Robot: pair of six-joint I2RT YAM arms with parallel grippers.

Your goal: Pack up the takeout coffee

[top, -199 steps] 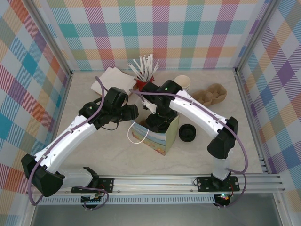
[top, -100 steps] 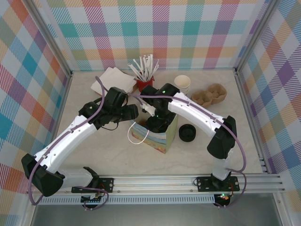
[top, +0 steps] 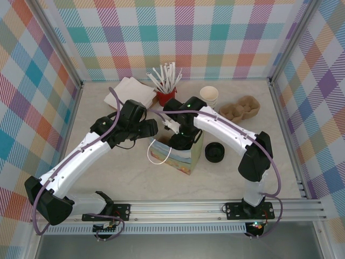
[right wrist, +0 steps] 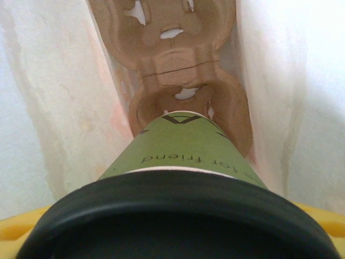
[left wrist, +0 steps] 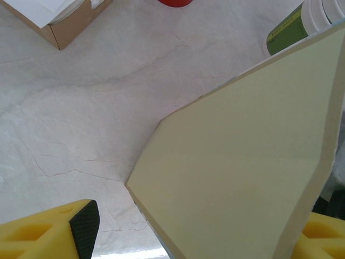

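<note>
Top external view: my right pincer has lowered deeper into the pastel striped paper bag at centre. It is pinching the green paper cup with black lid, which looks nearly seated in the brown pulp carrier. Left pincer is spread astride the bag wall.

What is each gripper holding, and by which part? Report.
Right gripper: the cup, gripped by its lidded top. Left gripper: open, nothing clamped; the bag wall stands between its jaws.

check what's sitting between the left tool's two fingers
the paper bag's cream side wall stands between the left tool's fingers, apart from the black pad with bare table beside it. the left wrist view shows this.
</note>
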